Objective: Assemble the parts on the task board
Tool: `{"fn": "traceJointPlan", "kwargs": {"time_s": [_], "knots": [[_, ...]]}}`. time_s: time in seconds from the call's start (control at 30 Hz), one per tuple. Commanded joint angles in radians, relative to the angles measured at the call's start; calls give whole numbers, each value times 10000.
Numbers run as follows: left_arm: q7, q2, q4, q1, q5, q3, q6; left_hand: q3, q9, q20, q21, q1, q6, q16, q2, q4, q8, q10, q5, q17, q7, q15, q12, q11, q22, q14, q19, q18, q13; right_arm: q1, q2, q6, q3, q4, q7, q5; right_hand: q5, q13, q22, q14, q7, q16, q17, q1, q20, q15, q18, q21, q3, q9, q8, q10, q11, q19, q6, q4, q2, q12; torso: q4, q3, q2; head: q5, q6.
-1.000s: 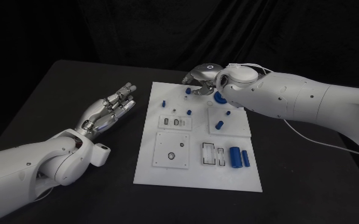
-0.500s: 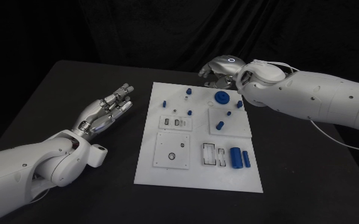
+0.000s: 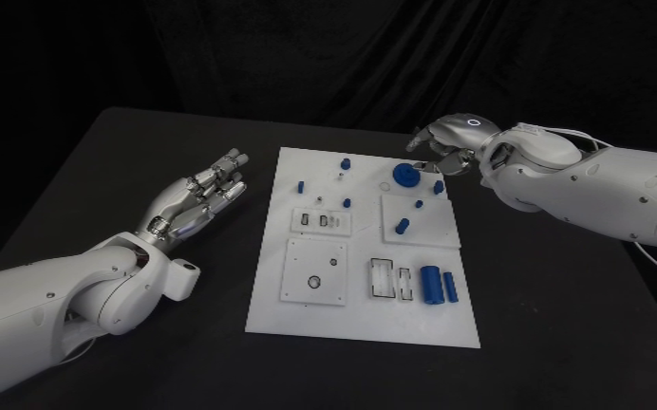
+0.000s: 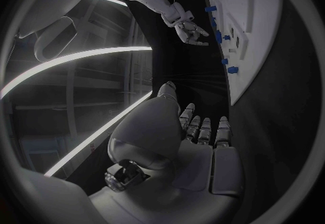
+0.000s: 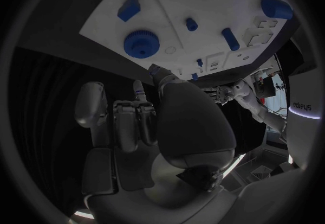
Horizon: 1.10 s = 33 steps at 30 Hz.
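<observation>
The white task board [image 3: 359, 320] lies in the middle of the black table. A round blue gear [image 3: 405, 176] sits near its far right corner, with several small blue pegs [image 3: 347, 205] around it. Two blue cylinders [image 3: 439, 287] lie side by side near the board's right edge. My right hand [image 3: 445, 142] hovers just beyond the far right corner, fingers loosely bent and apart, holding nothing. In the right wrist view the gear [image 5: 141, 43] lies past the fingertips [image 5: 138, 91]. My left hand [image 3: 203, 195] hovers open beside the board's left edge, fingers stretched out.
Square inset plates [image 3: 313, 274] with holes and slots take up the board's near left part. Bare black table [image 3: 548, 315] surrounds the board on both sides. A black curtain hangs behind the table.
My right hand has drawn back to the right from above the board's far part, uncovering the blue gear. The left hand has stayed put.
</observation>
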Motion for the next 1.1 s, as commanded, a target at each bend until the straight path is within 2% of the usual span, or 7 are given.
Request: {"fn": "traceJointPlan", "kwargs": {"time_s": [0.03,0.13,0.23,0.3,0.53,0.83,1.1], "knots": [[2411,40,-6,21,27,4,145,56,13,67,-41,113,58,-37,21,-7,67,0,25,-9,14,57,18,66,1,14,15,54,15,-55,-60,434,1,45,-767,-20,-37,2626,686,1082,28,28,2627,-267,-23,-62,-233,333,-139,-57,-71,1092,20,296,-135,187,-21,29,-73,27,0,50,-32],[2410,61,-19,20,27,4,158,61,13,73,-40,129,57,-37,20,-8,66,-4,25,-9,18,62,17,69,2,14,16,54,14,-100,-91,609,-3,39,-920,-20,-37,2626,754,1082,35,28,2627,-375,-24,-64,-246,397,-215,-98,-72,1092,24,356,-210,264,-35,29,-61,39,7,70,-36],[2410,76,-32,20,27,4,168,63,13,74,-39,133,56,-37,20,-8,66,-4,25,-9,19,63,17,70,3,14,17,54,14,-141,-87,712,-5,21,-1002,-20,-31,2626,979,1082,69,28,2627,-453,-22,-54,-315,671,-288,-117,-44,1092,44,587,-189,322,-56,29,-55,25,1,52,-51],[2409,82,-40,20,27,4,174,66,12,78,-39,143,53,-37,19,-8,65,-3,24,-9,21,65,17,71,4,14,18,54,14,-169,-68,766,-6,3,-1045,-20,-29,2626,1050,1082,97,28,2627,-449,-17,-46,-335,753,-311,-115,-23,1092,60,657,-145,324,-64,29,-58,36,15,49,-66],[2403,76,-48,19,27,4,181,72,10,87,-39,165,40,-37,16,-9,62,-6,24,-9,24,71,17,74,3,14,18,55,14,-234,51,890,-7,-106,-1135,-20,-23,2626,1111,1082,157,28,2627,-384,5,-11,-350,813,-319,-115,-30,1092,109,707,-146,283,-70,29,-48,9,6,53,-106],[2387,90,-69,19,27,4,201,80,9,96,-39,193,41,-37,12,-11,61,-4,24,-9,31,78,17,80,3,14,18,56,14,-303,288,932,-5,-327,-1143,-20,-21,2626,1139,1082,156,28,2627,-329,15,-1,-357,840,-308,-103,-19,1092,115,729,-134,242,-59,29,-14,-2,-3,22,-139],[2367,105,-95,19,27,4,211,96,7,110,-38,250,25,-37,1,-20,56,-3,24,-9,41,87,17,94,4,14,19,58,14,-321,483,909,-3,-466,-1033,-20,-21,2626,1160,1082,183,28,2627,-376,36,20,-357,845,-285,-68,9,1092,141,731,-75,279,83,29,-19,0,-16,23,-166]]}}
